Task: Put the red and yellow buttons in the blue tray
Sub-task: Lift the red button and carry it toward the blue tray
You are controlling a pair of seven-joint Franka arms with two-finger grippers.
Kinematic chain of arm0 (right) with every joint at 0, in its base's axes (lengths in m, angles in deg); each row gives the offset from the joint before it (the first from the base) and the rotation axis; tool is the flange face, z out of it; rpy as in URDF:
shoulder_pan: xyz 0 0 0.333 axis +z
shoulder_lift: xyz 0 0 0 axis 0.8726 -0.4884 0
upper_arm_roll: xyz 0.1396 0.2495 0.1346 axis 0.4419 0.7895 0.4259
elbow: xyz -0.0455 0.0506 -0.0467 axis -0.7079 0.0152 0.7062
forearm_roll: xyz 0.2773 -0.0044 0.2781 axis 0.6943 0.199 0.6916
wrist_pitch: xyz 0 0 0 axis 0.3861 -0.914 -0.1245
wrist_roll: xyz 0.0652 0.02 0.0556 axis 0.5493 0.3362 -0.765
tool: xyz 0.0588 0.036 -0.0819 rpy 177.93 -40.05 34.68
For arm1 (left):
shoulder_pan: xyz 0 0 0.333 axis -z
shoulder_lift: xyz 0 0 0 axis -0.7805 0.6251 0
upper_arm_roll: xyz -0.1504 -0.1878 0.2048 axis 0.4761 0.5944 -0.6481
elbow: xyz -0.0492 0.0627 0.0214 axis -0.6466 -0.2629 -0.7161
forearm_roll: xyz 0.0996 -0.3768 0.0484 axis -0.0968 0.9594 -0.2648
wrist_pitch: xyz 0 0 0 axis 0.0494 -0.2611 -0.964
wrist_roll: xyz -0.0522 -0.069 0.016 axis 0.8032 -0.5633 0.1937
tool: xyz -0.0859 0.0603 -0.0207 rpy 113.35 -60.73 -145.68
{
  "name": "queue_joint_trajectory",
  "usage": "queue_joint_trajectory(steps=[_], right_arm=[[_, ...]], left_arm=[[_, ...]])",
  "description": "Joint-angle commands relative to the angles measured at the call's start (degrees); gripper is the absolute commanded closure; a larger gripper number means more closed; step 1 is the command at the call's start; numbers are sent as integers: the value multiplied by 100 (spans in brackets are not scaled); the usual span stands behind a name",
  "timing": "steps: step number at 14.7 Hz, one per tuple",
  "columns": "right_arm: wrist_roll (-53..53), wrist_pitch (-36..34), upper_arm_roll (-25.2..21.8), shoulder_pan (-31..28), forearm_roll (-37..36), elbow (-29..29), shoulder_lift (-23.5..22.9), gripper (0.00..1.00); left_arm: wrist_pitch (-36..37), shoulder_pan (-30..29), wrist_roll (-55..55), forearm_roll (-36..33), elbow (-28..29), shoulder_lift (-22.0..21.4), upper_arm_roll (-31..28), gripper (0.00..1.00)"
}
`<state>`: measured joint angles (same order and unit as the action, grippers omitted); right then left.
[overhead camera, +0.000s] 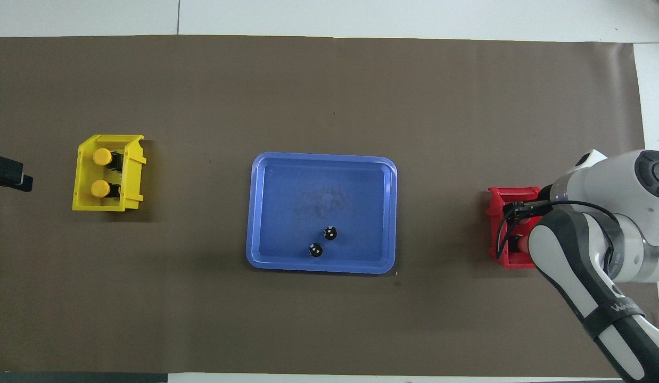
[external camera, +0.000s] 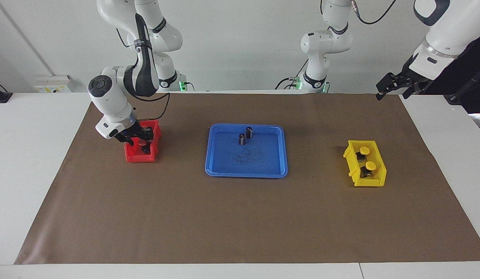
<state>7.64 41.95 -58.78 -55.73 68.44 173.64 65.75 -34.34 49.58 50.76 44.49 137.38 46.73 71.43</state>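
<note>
2 high cams, facing vs overhead; both cover whole mat (external camera: 240, 217).

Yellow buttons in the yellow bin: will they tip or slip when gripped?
Probably stable once gripped: each yellow button shows a blocky black base under a wider round cap. The smooth cap may slip, so the base looks safer. The yellow bin is small and may shift if bumped.
</note>
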Motion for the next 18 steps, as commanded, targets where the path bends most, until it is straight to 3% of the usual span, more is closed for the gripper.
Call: queue_joint_trajectory(steps=[1,3,5,7,13,16,18], right_arm=[[-159,152,18,-55,58,220,194,40],[-168,205,18,-46,58,220,194,53],[-160,188,18,-3,58,177,168,74],[-177,-135,18,-2,49,-94,115,82],[-108,-2366,35,146,48,-2087,-270,81],[1118,-2660,35,927,258,-3073,-701,82],[2068,-2590,35,1690,470,-3548,-1026,84]], left_arm=[[-21,-56,36,37,196,-179,17,0],[-30,-56,36,37,196,-179,17,0],[-48,-47,28,28,196,-179,17,0],[-57,-56,19,37,196,-179,17,0],[-48,-283,-25,37,204,-179,17,0],[-126,-355,-51,28,344,-249,17,0],[-695,-355,-16,19,869,-467,17,0]])
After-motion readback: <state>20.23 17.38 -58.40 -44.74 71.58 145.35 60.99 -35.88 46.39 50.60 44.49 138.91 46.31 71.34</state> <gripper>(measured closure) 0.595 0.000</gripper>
